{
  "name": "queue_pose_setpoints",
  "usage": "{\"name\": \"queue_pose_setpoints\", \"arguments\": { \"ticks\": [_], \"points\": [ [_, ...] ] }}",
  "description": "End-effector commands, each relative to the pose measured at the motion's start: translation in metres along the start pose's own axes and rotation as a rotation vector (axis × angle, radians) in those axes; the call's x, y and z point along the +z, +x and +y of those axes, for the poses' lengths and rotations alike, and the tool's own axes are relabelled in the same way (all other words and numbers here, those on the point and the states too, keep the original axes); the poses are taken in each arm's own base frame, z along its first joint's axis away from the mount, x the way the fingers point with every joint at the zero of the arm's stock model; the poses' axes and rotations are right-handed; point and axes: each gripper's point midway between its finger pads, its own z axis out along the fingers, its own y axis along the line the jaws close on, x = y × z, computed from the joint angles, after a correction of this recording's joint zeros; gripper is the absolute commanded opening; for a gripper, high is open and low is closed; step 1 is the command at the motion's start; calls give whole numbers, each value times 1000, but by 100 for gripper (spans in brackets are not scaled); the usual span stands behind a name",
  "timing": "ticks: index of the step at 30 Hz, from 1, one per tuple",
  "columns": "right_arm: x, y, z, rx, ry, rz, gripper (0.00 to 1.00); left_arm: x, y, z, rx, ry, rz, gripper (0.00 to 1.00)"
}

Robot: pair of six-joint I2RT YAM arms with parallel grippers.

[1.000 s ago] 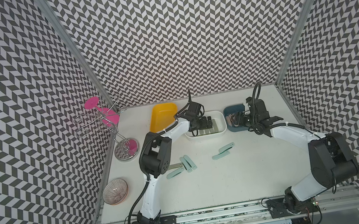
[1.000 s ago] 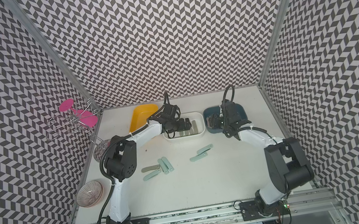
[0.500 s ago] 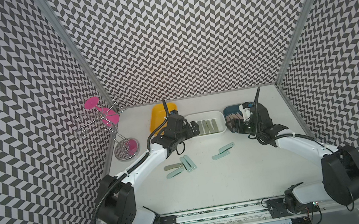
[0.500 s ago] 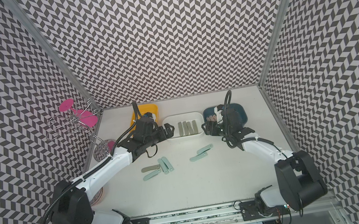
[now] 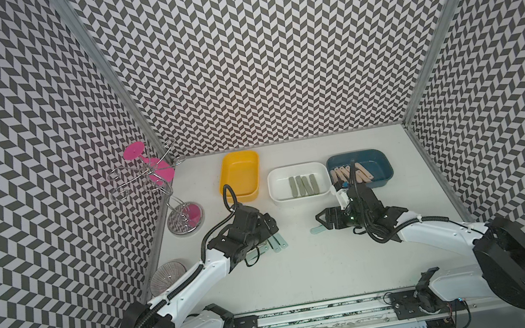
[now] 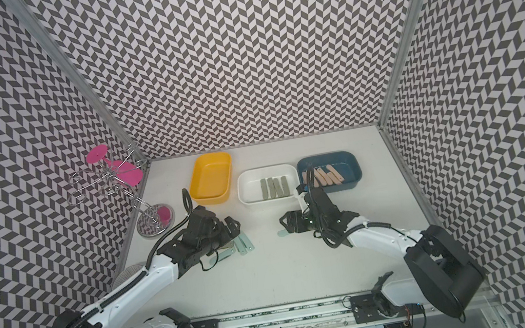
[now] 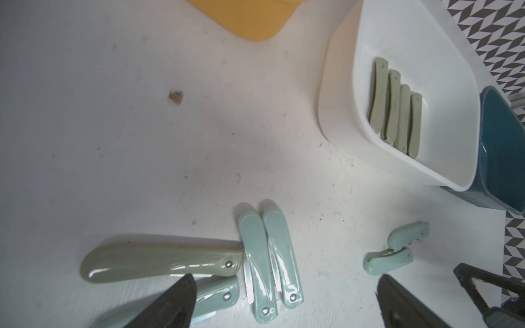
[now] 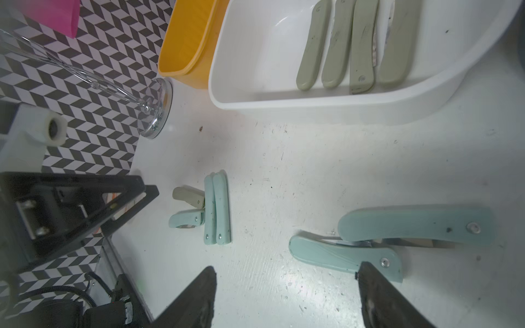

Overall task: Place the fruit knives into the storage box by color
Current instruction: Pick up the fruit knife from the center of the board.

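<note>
Left gripper (image 5: 269, 229): jaws wide apart, nothing held, poised over the mint-blue cluster (image 7: 255, 264) of three knives and one loose sage knife (image 7: 162, 261), all flat on the table (image 5: 306, 272) toward its left edge. Right gripper (image 5: 323, 222): jaws apart, nothing held, over the mint-blue pair (image 8: 412, 224) mid-table (blade metal showing). Along the far edge, from left to right:
- yellow box (image 5: 236, 156)
- white box (image 5: 292, 168), holding four sage knives (image 5: 303, 185)
- blue box (image 5: 356, 154), holding the peach-pink knives (image 5: 364, 173)

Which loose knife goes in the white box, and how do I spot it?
Look on the table in front of the yellow box, under the left end effector, where four knives lie together. The grey-green knife is the only dull sage one; its three neighbours are pale mint.
</note>
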Motion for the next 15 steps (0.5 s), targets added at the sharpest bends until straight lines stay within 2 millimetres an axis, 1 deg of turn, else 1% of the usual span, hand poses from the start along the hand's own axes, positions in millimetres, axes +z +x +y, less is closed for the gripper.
{"name": "queue_pose_setpoints", "arguments": {
  "ticks": [1,6,10,15],
  "points": [
    [-8,-24,13,-22,-17,-96,76,-11,-7,9,-182,-14,-66,100],
    [-6,-25,14,-23,-10,-97,76,-17,-7,26,-387,-53,-102,100],
    [-7,-26,16,-26,-4,-104,76,-15,-8,30,-468,-85,-107,100],
    [-10,-27,15,-34,6,-116,76,-7,-9,39,-541,-136,-101,100]
  ]
}}
